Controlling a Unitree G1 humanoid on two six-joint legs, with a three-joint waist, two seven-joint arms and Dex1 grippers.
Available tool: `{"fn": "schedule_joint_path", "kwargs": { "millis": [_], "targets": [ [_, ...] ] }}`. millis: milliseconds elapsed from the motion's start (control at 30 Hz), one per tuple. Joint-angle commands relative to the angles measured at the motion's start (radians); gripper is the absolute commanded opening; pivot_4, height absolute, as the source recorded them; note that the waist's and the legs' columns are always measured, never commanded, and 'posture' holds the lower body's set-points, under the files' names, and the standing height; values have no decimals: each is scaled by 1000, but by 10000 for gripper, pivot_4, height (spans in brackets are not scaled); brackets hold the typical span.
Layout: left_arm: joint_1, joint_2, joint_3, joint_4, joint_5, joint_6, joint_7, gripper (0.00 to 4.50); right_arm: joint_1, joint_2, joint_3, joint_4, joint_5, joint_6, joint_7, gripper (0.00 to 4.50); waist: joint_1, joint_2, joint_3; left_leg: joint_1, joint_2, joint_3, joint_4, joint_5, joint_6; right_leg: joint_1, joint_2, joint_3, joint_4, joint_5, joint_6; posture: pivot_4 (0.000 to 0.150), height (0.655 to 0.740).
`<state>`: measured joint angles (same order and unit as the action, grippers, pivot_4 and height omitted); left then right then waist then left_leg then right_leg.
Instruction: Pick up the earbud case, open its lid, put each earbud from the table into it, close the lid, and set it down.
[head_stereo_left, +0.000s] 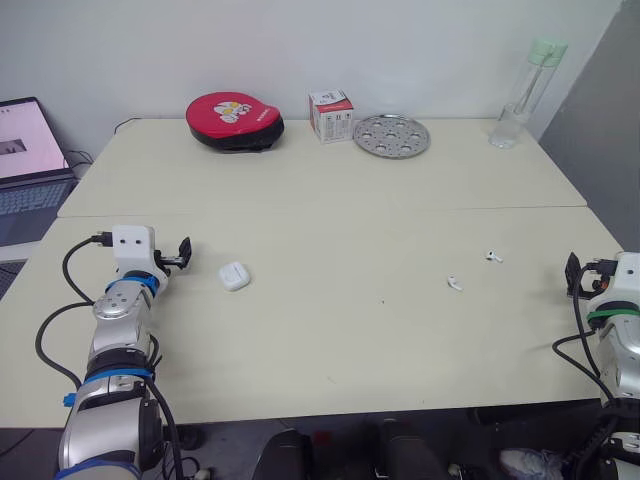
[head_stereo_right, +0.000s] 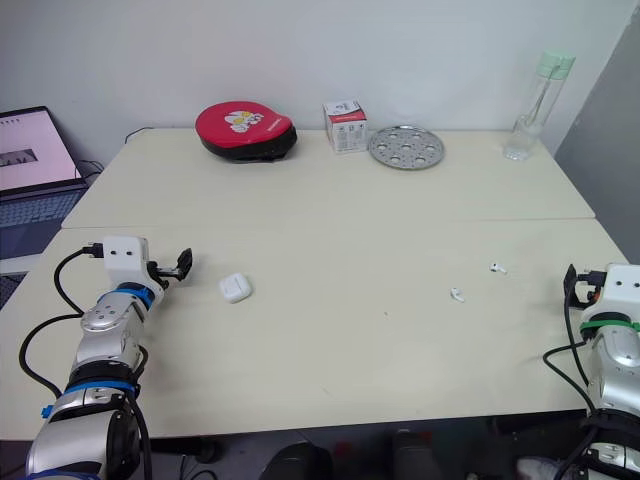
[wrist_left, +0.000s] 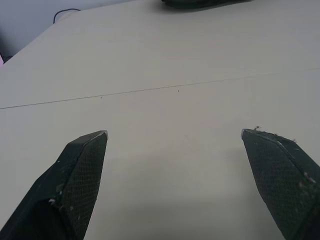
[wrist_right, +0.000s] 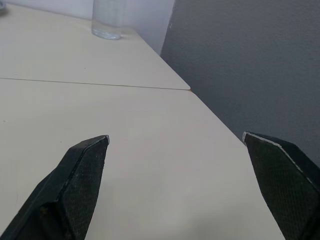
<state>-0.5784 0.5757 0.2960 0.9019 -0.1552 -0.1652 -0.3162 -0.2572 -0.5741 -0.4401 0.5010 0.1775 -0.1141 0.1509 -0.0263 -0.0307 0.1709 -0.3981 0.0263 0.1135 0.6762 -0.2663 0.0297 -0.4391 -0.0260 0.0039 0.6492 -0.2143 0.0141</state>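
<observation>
- Small white rounded earbud case (head_stereo_left: 233, 275) on pale desk (head_stereo_left: 330, 340), just right of left gripper (head_stereo_left: 183, 254), not touching.
- Left gripper wide open, empty.
- Right gripper (head_stereo_left: 574, 276) open too; nearer white earbud (head_stereo_left: 455, 283) and farther white earbud (head_stereo_left: 493, 256) to its left.

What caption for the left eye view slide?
Open left gripper near small white rounded plastic earbud case; two white earbuds lie loose on beige table.

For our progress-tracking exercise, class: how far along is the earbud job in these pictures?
Nothing looks done: the earbud case lies shut on the table, near earbud and far earbud loose to its right. Nothing is in hand: left gripper and right gripper are open, empty. Every step remains.
</observation>
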Motion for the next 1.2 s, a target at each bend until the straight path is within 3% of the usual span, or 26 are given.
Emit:
{"fn": "schedule_joint_path", "kwargs": {
  "millis": [33,433,600,667,900,1000,1200],
  "targets": [
    [-17,27,2,-26,6,-15,-4,44816,-13,-32,-19,-12,-2,-22,1,45000,0,0,0,0,0,0,0,0,0,0,0,0,0,0,0,1500,7400],
    [-42,77,7,-9,-8,-23,-76,44816,-17,-27,-2,-26,-6,-28,12,45000,0,0,0,0,0,0,0,0,0,0,0,0,0,0,0,1500,7400],
    [-28,106,35,-146,-110,44,-261,44816,-43,-24,41,-65,27,-13,118,45000,-1,0,0,0,0,0,0,0,0,0,0,0,0,0,0,1500,7400],
    [9,137,4,-294,-166,147,-406,44816,-86,-19,107,-110,49,35,226,45000,-6,0,0,0,0,0,0,0,0,0,0,0,0,0,0,1500,7400],
    [108,234,-178,-713,-236,489,-693,44816,-243,96,332,-266,193,219,572,45000,-8,1,0,0,2,-1,0,0,0,0,3,0,2,0,0,1500,7400],
    [103,265,-243,-729,-206,520,-769,44816,-259,153,446,-356,238,331,689,45000,-5,1,0,0,2,-3,0,-1,0,-1,3,-2,3,0,-1,1500,7400],
    [17,315,-309,-553,-118,456,-884,44816,-278,212,586,-516,280,488,778,45000,4,0,0,-2,1,-5,3,-1,0,-2,3,-5,7,-1,-2,1500,7400]
  ]
}}
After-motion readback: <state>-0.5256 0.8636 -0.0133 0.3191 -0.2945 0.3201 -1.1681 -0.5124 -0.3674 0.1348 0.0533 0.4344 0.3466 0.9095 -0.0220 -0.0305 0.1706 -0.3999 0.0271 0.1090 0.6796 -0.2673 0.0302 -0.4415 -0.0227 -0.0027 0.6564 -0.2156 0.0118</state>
